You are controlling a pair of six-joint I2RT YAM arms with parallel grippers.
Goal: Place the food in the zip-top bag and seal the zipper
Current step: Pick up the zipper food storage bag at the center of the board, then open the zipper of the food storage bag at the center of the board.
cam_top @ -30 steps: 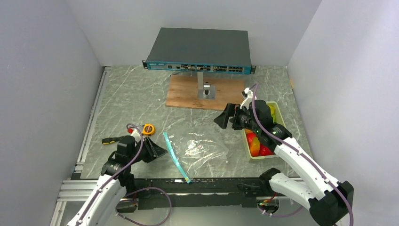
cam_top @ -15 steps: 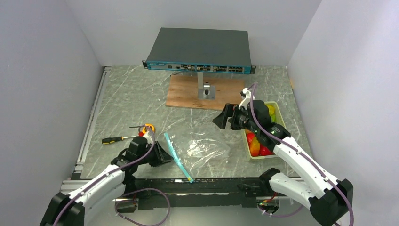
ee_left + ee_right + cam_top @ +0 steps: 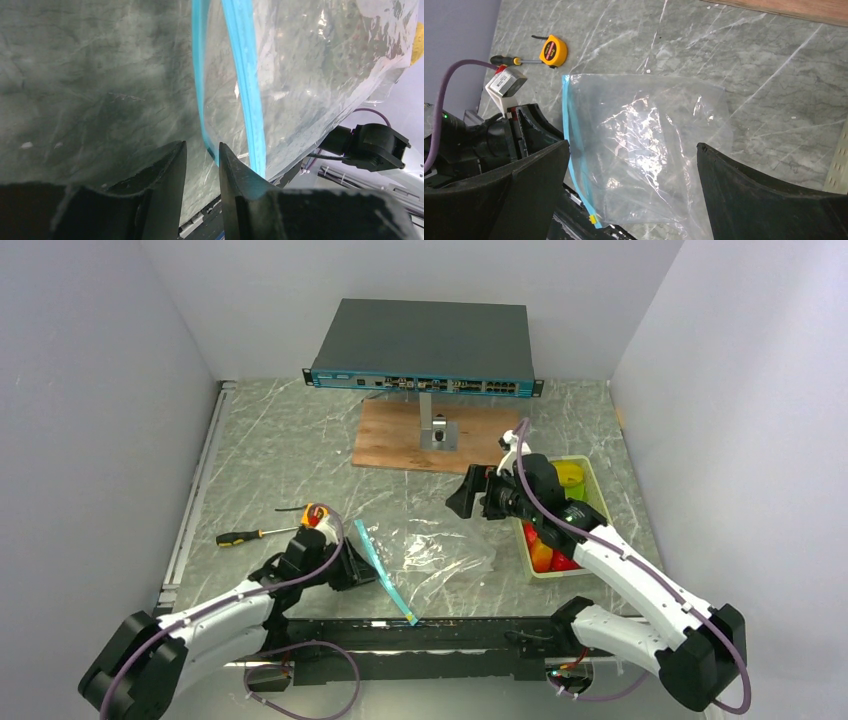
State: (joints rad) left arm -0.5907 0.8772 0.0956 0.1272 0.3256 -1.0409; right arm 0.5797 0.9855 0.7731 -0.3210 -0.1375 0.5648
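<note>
**Operator:** Start overhead. Where was everything?

**Spotter:** Your bag [image 3: 440,552] lay flat on the table [image 3: 270,440] in front of both arms. Its zipper [image 3: 385,575] formed the left edge and ran from near to far. The food [image 3: 543,552] sat in the tray [image 3: 548,575] to the right of the bag. Your left claw [image 3: 362,570] was down low, right at the zipper. Your right claw [image 3: 463,495] was up by the bag's far side, just left of the tray. A tape measure [image 3: 316,514] and a screwdriver [image 3: 240,537] lay to the left of the bag.

**Operator:** And the left wrist?

**Spotter:** You had the fingers [image 3: 165,175] a narrow gap apart, not closed. The zipper's [image 3: 250,100] two blue lips stood apart, so the mouth was unsealed. One lip ran down into the gap between your fingers. I couldn't tell whether either pad touched it.

**Operator:** Right wrist?

**Spotter:** Your jaws were spread wide and held nothing. Between them, lower down, you saw the bag [image 3: 664,115] spread on the marble. The zipper [image 3: 574,150] ran along the bag's left side, just beside your left claw [image 3: 541,127]. The tape measure [image 3: 553,50] and the screwdriver [image 3: 506,60] lay beyond it, at the upper left.
</note>
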